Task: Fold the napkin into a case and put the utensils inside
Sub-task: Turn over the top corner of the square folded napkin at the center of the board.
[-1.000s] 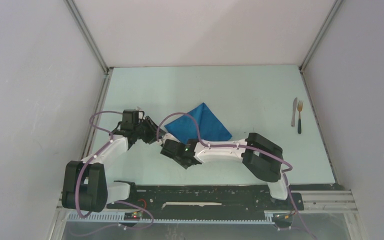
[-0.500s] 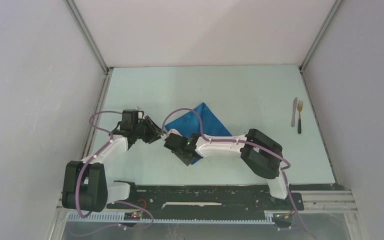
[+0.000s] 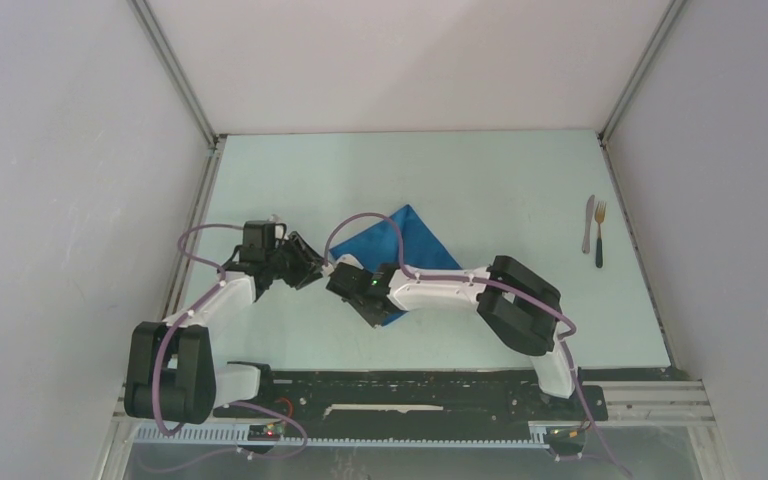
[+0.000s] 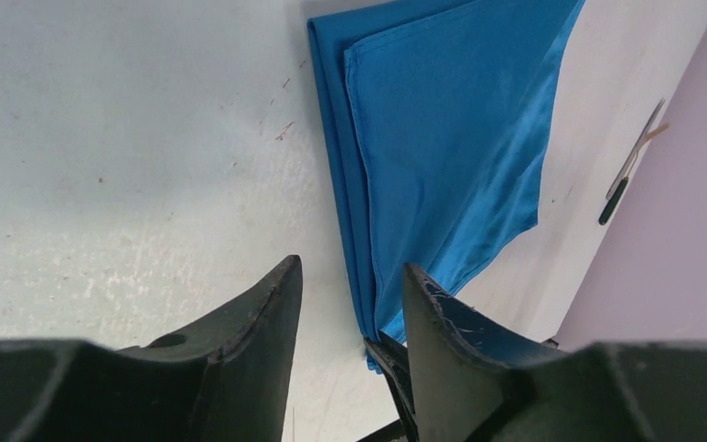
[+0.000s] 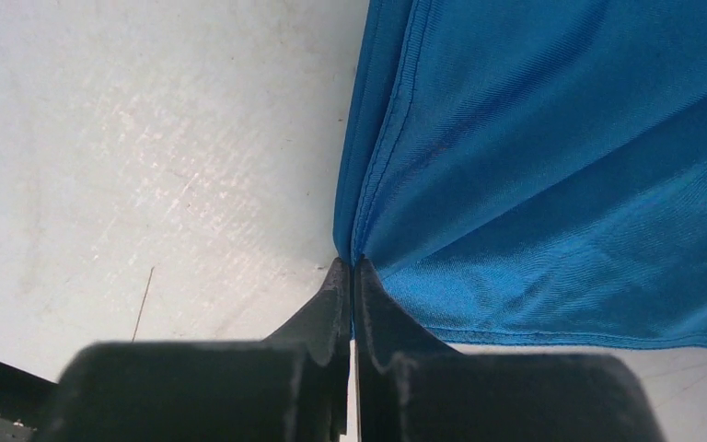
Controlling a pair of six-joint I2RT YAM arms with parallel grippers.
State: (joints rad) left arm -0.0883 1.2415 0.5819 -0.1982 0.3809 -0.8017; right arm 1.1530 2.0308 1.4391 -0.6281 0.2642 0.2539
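Observation:
The bright blue napkin (image 3: 410,240) lies folded, in layers, on the pale table left of centre. My right gripper (image 3: 336,274) is shut on the napkin's near-left corner; the right wrist view shows its tips (image 5: 352,262) pinching the hem of the cloth (image 5: 562,166). My left gripper (image 3: 312,268) is open and empty just left of that corner, and in its wrist view its jaws (image 4: 350,272) frame the napkin's (image 4: 442,138) edge. The silvery knife (image 3: 587,223) and dark-handled fork (image 3: 599,235) lie side by side at the far right.
The utensils also show small in the left wrist view (image 4: 628,170), near the right wall. Grey enclosure walls bound the table on three sides. The right arm's forearm (image 3: 440,290) lies over the napkin's near part.
My right gripper has hardly moved from the napkin's near-left corner, close to the left gripper. A bit of blue now shows below its wrist. The left arm has hardly moved.

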